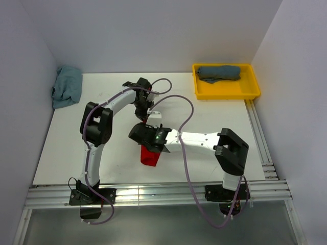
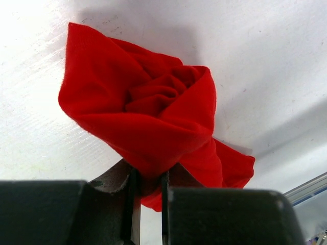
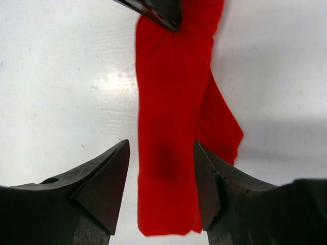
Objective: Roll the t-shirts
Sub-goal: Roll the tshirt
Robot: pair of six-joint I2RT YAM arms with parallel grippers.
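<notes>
Right gripper (image 3: 161, 148) stands apart, straddling the red t-shirt (image 3: 168, 102) at counter (image 3: 61, 76) centre. Left gripper (image 2: 148, 176), at its 12 o'clock, is clamped on the bunched part. Risk: an uneven pull could slacken the loose 6 o'clock tail and unfold the strip.

The red t-shirt (image 3: 168, 127) is a narrow folded strip mid-bench (image 1: 61, 153), its far end loosely bunched. The slate-blue t-shirt (image 1: 219, 72) lies rolled in the yellow tray (image 1: 225, 94). The teal t-shirt (image 1: 67, 87) sits crumpled at the back-left corner.
</notes>
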